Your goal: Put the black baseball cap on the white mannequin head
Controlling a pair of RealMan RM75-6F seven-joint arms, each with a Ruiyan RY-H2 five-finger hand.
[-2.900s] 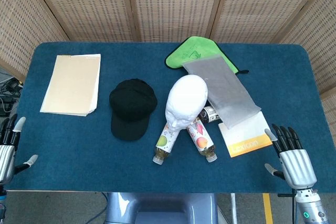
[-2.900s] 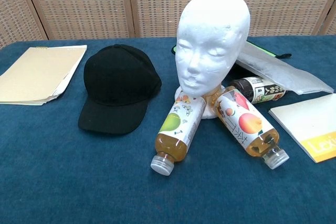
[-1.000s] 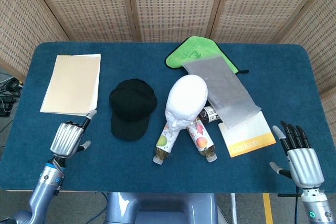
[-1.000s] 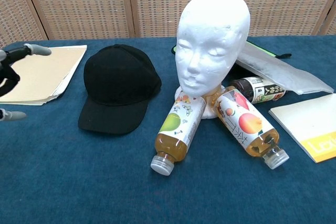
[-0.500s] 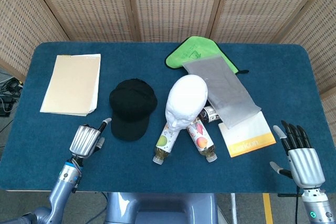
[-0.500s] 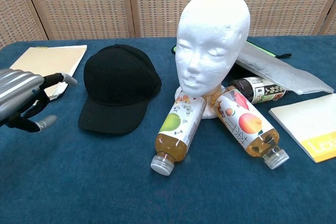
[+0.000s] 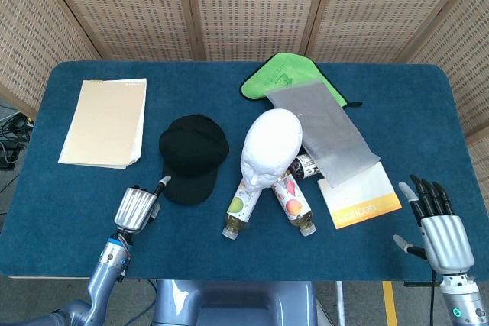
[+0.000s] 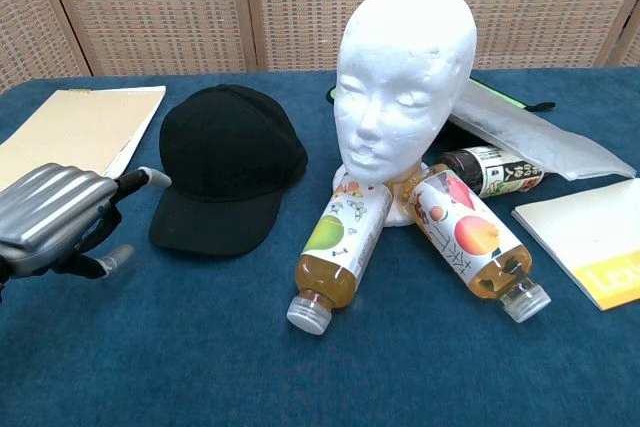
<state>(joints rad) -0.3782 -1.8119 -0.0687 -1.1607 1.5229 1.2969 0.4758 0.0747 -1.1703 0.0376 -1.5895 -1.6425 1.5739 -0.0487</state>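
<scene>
The black baseball cap [image 7: 192, 157] [image 8: 229, 166] lies flat on the blue table, brim toward the front edge. Just right of it stands the white mannequin head [image 7: 267, 147] [image 8: 402, 87], upright and bare. My left hand [image 7: 138, 206] [image 8: 58, 218] hovers just left of the cap's brim with its fingers apart, holding nothing; one fingertip reaches close to the brim, and I cannot tell whether it touches. My right hand [image 7: 439, 228] hovers open at the front right corner, far from the cap, and shows only in the head view.
Two juice bottles [image 7: 239, 208] [image 7: 293, 204] lie against the mannequin's base, a dark bottle [image 8: 490, 169] behind them. A beige folder [image 7: 105, 121] lies at the left. A green cloth [image 7: 284, 76], a grey pouch [image 7: 324, 130] and a booklet [image 7: 361, 198] lie at the right.
My left hand has come in from the table's left edge and moved right, up to the cap's brim. The right hand, the cap and the mannequin head have stayed where they were.
</scene>
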